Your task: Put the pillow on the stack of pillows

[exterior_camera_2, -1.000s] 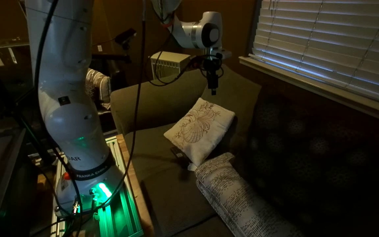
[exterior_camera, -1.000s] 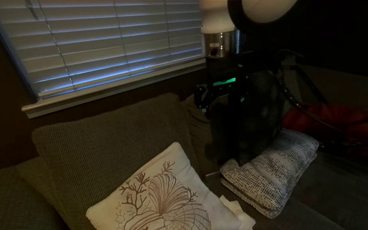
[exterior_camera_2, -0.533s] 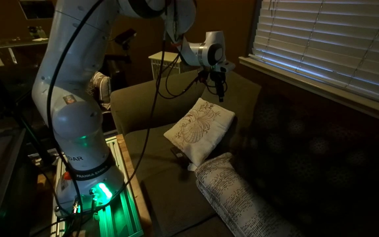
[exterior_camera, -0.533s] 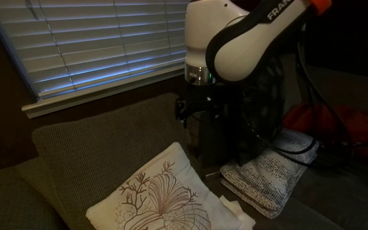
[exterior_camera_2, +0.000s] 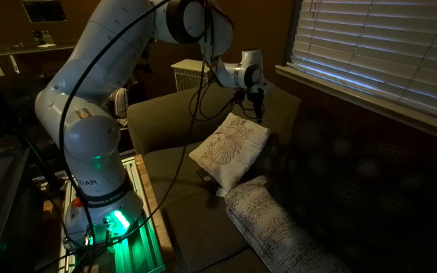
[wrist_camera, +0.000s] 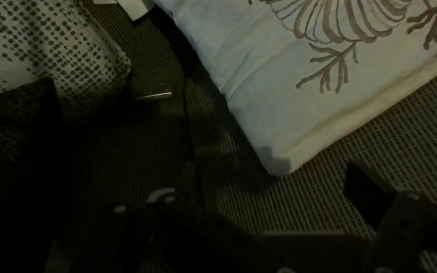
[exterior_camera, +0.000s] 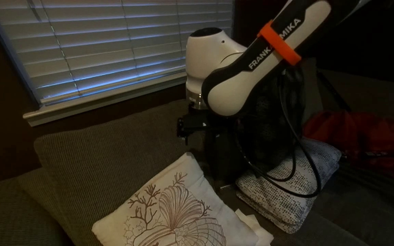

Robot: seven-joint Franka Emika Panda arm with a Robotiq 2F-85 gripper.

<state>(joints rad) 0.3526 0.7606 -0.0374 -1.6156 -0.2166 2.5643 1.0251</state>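
- Cream-white pillow (wrist_camera: 328, 72), with reddish-brown shell and coral figures, lies below the fingers (wrist_camera: 368, 193); in the wrist view its nearest corner points toward the gap between them.
- Those fingers stand wide apart, the ribbed cloth of the sofa (wrist_camera: 305, 204) showing between them.
- Above the fingers is the robot arm (exterior_camera: 248, 73).
- Near the fingers rises a back cushion (exterior_camera: 115, 143); the cream-white pillow lies tilted along it.
- Lower than the fingers, a short shiny strip (wrist_camera: 157, 94) lies on the sofa; I cannot tell what it is.
- Off to one side and lower than the fingers, a pale dotted pillow (exterior_camera: 279, 205) lies on the sofa, near the cream-white pillow but apart from it.
- On that same side of the fingers, a dark pillow (exterior_camera_2: 366, 167) with faint pale rosettes stands upright, and in the wrist view one corner overlaps the pale dotted pillow.
- Farther below the fingers, a white paper-like piece (exterior_camera: 253, 227) sticks out by the cream-white pillow's edge.
- Past the cream-white pillow from the fingers, a small dark object (exterior_camera_2: 204, 175) lies on the sofa, too dim to name.
- Higher than the fingers, beyond the sofa back, hang white blinds (exterior_camera: 115, 44).
- Well apart from the fingers, past the pale dotted pillow, lies a red cloth-like heap (exterior_camera: 357, 133).
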